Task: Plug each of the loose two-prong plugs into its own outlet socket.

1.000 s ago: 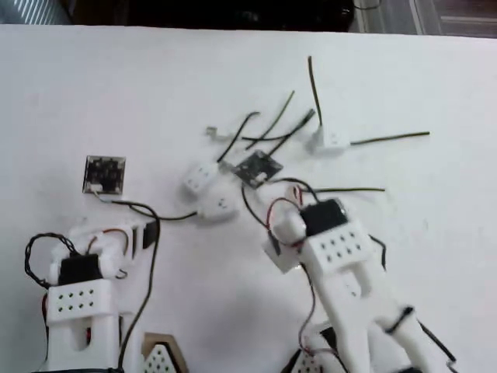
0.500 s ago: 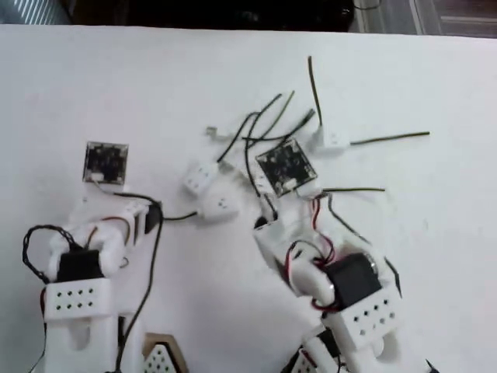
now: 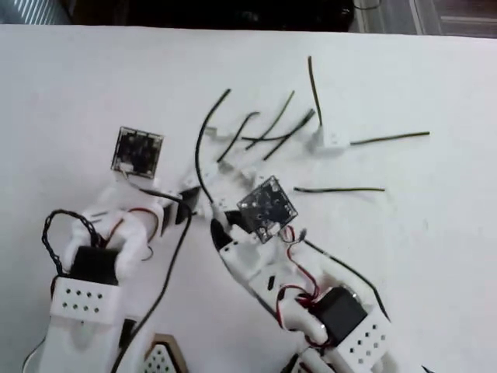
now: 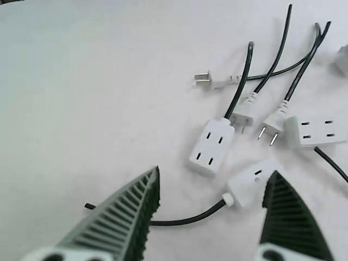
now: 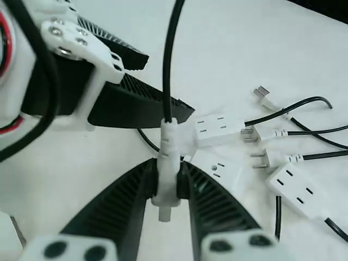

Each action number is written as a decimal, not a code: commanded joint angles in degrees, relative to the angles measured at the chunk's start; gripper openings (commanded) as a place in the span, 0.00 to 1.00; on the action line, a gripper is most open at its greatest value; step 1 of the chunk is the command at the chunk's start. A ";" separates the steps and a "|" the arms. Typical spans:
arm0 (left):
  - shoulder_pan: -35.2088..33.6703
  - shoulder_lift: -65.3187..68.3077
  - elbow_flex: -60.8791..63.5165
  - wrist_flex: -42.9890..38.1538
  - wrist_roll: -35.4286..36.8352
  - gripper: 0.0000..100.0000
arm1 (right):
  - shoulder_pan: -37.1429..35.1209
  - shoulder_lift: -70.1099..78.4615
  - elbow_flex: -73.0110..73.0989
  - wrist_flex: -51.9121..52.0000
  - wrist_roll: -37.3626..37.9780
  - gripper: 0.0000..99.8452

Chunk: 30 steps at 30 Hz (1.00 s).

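Beside the clamped plug point(image 5: 166, 163), left jaws (spread) crowd 1 socket point(image 5: 217, 128).

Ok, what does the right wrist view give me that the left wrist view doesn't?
Right wrist view: the right gripper shut on a white plug, black cord running up, the left gripper close beyond. Left wrist view: the left gripper open, holding nothing. Both: white socket blocks and loose two-prong plugs lying together on the table.

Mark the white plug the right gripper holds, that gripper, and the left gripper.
White plug on black cord point(image 5: 167, 142): right wrist view, body above the fingers.
Right gripper point(image 5: 168, 168): right wrist view, midway between fingertips.
Left gripper point(image 4: 215, 174): left wrist view, midway between open fingertips.
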 commanded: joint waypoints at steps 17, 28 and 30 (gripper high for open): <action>11.03 -1.36 -13.45 14.15 0.18 0.31 | -0.04 -0.92 2.02 -1.80 0.18 0.02; 14.37 -17.71 -6.15 14.77 0.00 0.31 | 1.36 -0.92 1.85 -1.71 0.09 0.02; 14.02 -17.98 -4.48 14.77 -2.20 0.31 | 2.15 -0.92 1.76 -1.71 0.18 0.02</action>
